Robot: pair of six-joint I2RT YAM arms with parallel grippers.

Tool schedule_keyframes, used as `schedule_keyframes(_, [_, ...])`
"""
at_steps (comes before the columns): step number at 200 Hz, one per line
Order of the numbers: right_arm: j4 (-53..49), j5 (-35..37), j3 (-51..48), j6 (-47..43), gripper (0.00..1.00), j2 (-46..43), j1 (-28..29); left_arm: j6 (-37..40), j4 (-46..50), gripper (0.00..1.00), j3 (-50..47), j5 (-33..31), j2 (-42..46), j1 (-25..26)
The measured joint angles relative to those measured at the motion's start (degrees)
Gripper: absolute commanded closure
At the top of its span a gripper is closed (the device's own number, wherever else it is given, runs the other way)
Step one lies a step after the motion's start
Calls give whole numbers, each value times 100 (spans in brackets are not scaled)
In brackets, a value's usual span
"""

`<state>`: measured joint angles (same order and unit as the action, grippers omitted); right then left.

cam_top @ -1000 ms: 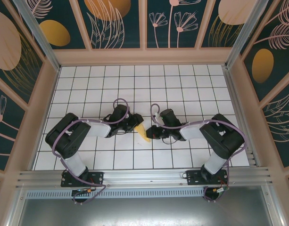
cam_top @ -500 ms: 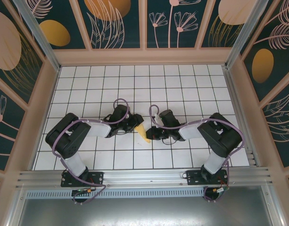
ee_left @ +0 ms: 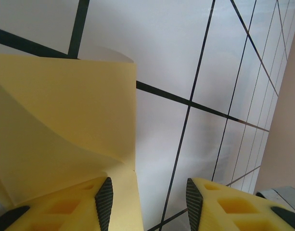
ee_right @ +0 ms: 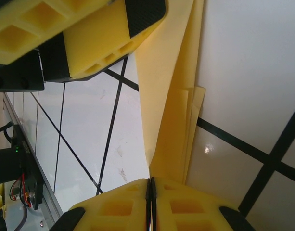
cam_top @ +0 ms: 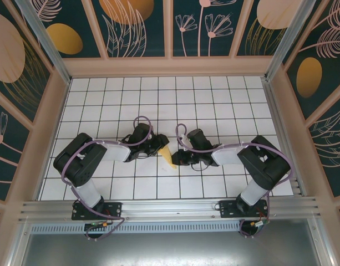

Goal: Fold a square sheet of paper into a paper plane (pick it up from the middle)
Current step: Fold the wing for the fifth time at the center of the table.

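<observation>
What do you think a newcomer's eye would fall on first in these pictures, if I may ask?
Probably the folded yellow paper, a bright wedge at the centre of the white grid table, where the two grippers meet. In the right wrist view the right gripper is shut on its layered end, while the left gripper stands open with the paper against one finger.

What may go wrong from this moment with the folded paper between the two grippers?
1. The right gripper pinches only a narrow end of the folded yellow paper; it may slip out or tear.
2. The left gripper stands open, paper against one finger; the unpressed layers may spring apart.
</observation>
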<state>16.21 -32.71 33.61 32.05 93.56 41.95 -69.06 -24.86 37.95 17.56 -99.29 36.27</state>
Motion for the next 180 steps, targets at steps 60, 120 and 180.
schedule_keyframes(60, [50, -35, -13, -13, 96, 190, 57, 0, 2, 53, 0, 0, 0, 0])
schedule_keyframes(120, [114, -20, -26, -17, 91, 238, 92, -2, 7, 53, 0, 15, 0, 0])
schedule_keyframes(180, [-205, 13, -24, -17, 88, 7, 197, 0, 9, 53, 0, 17, 0, 0])
